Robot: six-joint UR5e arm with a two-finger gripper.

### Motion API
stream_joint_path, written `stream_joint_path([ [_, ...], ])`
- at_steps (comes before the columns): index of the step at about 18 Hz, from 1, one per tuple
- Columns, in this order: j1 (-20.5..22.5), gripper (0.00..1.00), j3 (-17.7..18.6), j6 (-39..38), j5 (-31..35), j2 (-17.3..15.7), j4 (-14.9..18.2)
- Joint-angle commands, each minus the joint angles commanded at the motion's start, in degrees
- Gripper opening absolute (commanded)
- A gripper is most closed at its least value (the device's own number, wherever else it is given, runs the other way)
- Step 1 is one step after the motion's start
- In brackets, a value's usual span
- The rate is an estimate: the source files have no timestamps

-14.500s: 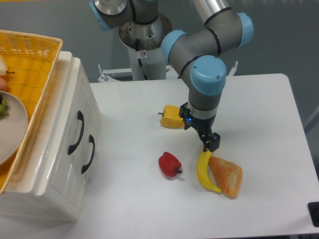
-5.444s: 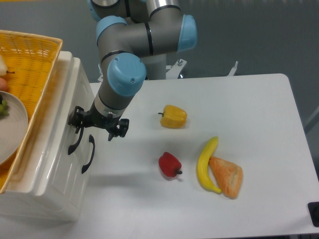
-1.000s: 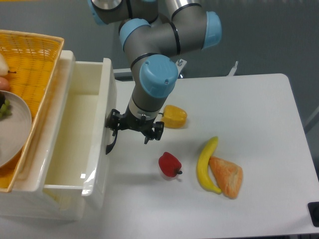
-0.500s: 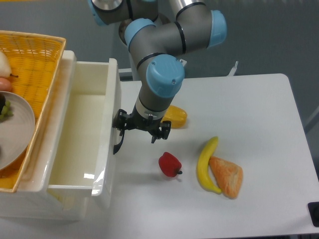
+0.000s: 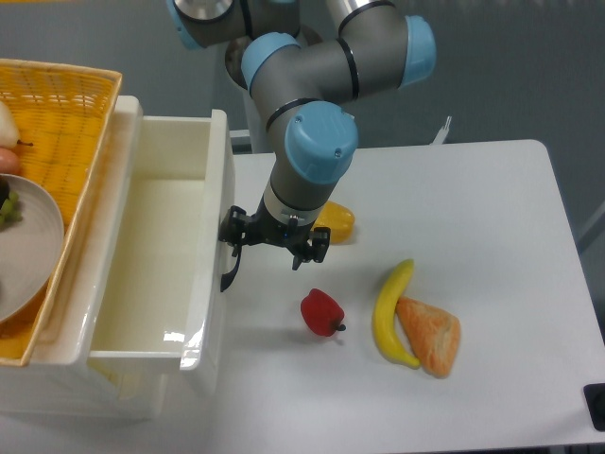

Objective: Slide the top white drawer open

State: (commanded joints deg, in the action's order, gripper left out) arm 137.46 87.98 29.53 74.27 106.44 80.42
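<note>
Open fingers sit at the top white drawer handle, red pepper and banana nearby.

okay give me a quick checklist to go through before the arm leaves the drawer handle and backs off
1. Large glossy white plastic top drawer slid out, inside visible: ok.
2. Two-finger gripper at the black arched handle: ok, though open, not gripping it.
3. Inside of drawer free of items: ok, only bare white floor visible.
4. Red bell pepper clear of the drawer front: ok.
5. Yellow bell pepper behind the wrist, touching or apart: cannot tell.
6. Yellow wicker basket seated on the cabinet: ok.
</note>
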Motion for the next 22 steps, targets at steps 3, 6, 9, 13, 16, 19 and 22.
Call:
stream_joint_path([
  [3,0.27,1.0,-0.35,0.09,0.0,0.0,0.27],
  [6,0.71,1.0,-0.35,0.18,0.0,0.09,0.36],
  [9,1.14,1.0,-0.53,0.18,0.0,0.09,0.36],
  [13,2.02,1.0,-1.23,2.28,0.0,0.18,2.37],
  [16,2.81,1.0,-1.41,2.9,0.0,0.18,2.64],
  [19,3.87,1.0,-1.41,4.74,0.0,0.35,2.73],
  [22,5.18,1.0,-1.41,5.19,0.0,1.58,2.73],
])
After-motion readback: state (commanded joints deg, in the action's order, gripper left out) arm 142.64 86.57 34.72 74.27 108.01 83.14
